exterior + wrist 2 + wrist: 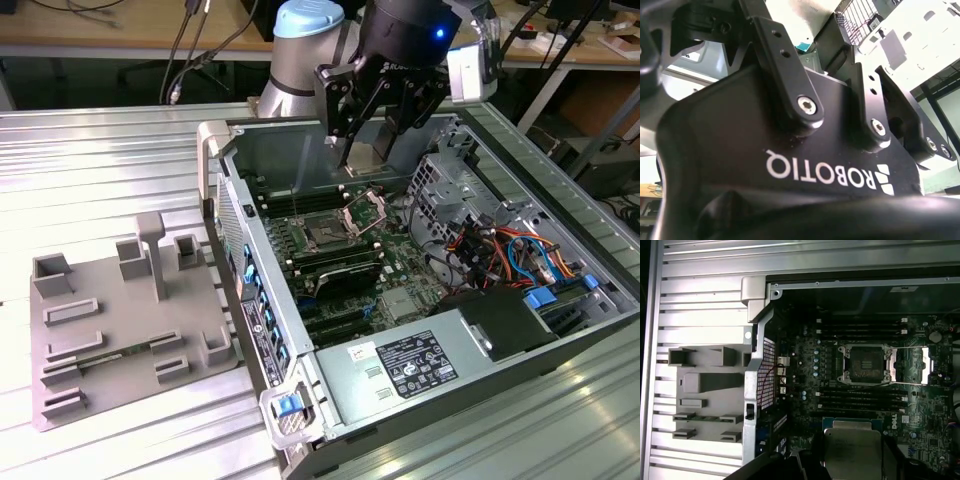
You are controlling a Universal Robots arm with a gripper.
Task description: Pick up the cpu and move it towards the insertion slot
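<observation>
Jaws are closed on the cpu (368,145). The single gripper (368,158) hangs over the open computer case (250,300), and its two dark fingers (343,120) pinch the pale square chip, held clear of the motherboard (400,262) and apart from the insertion slot (329,233).

By count there is one cpu, one insertion slot, one case and one grey plastic tray (110,330). The slot sits near the middle of the motherboard, a dark square ringed by shiny steel. Its hinged metal bracket (366,212) is folded open toward the exterior view's right. One other flat silver-green chip (400,305) lies on the board near the power supply box (420,360). The tray rests on the ribbed metal surface (100,160), just beside the case's long wall, at the exterior view's left. Several raised blocks stand on it.

The first wrist view looks straight down. It shows the cpu (852,452) with a silvery top and a green rim, a dark finger (807,465) at either side, and the slot (863,364) open beyond it. Long black memory slots (862,326) run along two opposite sides of the slot; I cannot fix their number.

The exterior view adds the arm's blue-capped joint (300,25). The second wrist view gives the gripper's black housing (740,140) and bolted finger links (790,75) from close up, with the case's pale sheet metal (900,40) behind.
</observation>
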